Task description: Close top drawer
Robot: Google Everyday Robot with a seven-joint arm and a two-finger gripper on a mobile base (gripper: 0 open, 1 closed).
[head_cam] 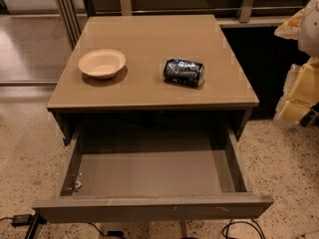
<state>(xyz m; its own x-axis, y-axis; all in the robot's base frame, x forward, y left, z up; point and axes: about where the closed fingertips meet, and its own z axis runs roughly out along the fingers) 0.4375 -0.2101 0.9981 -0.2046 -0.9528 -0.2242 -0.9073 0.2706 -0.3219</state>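
Top drawer (149, 208) right up front at 6 o'clock, its flat panel nearest us and the grey tray pulled wide open, so none of the closing is done yet. The gripper (310, 116) hangs out at 3 o'clock, well apart from the drawer. It is spread fully open — the whole push toward 12 o'clock looks left to do.

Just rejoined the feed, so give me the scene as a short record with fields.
top drawer: pulled wide open, not yet closed
bowl: upright on cabinet top, left side
can: lying on its side, right of bowl
claw: at right frame edge, mostly cut off, apart from the drawer
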